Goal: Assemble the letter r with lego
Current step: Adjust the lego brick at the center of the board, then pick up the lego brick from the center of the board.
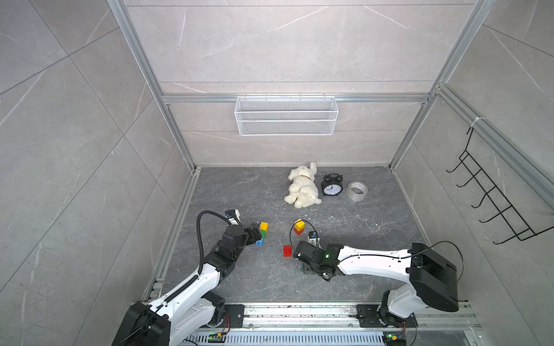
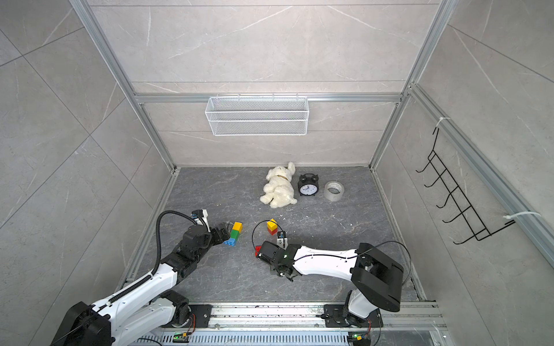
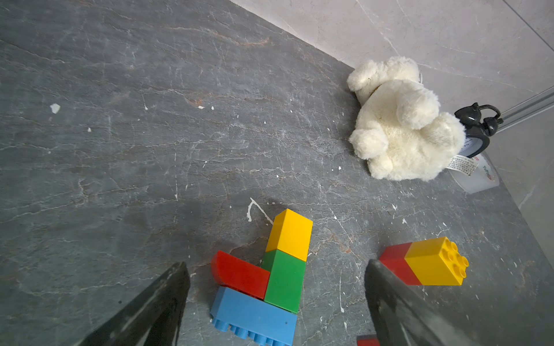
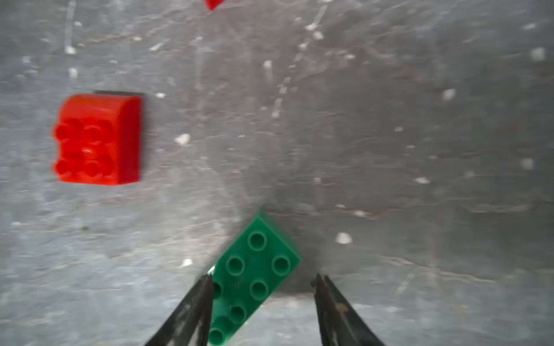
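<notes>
Top views first. The partial build (image 1: pixel 262 233) lies left of centre on the table (image 1: pixel 359 233), with the yellow brick (image 1: pixel 264 225) farthest, the green brick (image 1: pixel 263 232) next and the blue brick (image 1: pixel 259 242) nearest. The left gripper (image 1: pixel 255 233) is tucked in at its left side. To the right sits a yellow-on-red pair (image 1: pixel 299 226). Nearer, a loose red brick (image 1: pixel 287 251) lies alone, just left of the right arm (image 1: pixel 368 263), whose wrist hides its fingertips here. Far back, the plush toy (image 1: pixel 302 187), alarm clock (image 1: pixel 332 185) and tape roll (image 1: pixel 357 190) are well out of play.

Over to the left wrist view. The jaws are wide apart, flanking the build and gripping nothing. A red curved brick (image 3: pixel 239 274) shows up clipped onto the blue one, beside the green. That makes four pieces joined.

The right wrist view is blurry. The right gripper (image 4: pixel 263 278) has its jaws apart over a green plate (image 4: pixel 254 269), which lies flat with its studs up. One finger is at the plate's edge, but I can't tell whether it touches. It doesn't look clamped.

I'd call it roughly halfway. There's a stem and foot, but no clear r yet. The pair, the loose red brick and the green plate are not yet joined on.
</notes>
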Available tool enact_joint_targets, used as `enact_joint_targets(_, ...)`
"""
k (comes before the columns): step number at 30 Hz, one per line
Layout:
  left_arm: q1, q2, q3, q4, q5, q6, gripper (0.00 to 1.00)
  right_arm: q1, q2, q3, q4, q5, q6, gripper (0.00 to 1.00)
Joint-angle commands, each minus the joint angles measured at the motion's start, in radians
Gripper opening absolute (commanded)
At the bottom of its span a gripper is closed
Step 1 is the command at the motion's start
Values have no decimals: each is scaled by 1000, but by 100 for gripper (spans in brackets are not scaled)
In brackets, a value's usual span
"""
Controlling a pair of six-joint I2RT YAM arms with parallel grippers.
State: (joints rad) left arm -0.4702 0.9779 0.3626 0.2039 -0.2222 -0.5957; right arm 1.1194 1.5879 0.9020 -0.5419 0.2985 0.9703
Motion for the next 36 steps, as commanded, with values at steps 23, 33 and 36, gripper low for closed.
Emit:
enact_joint_targets(23,8,23,45,29,33,6,91,30,-19,84,-84,47,66,61)
enact_joint_targets(33,7,55,66,18,56,18,90,56,71,148,-220,-33,295,62)
enact_joint_targets(36,7,40,60,8,41,22,90,55,70,135,-144,-38,302,63)
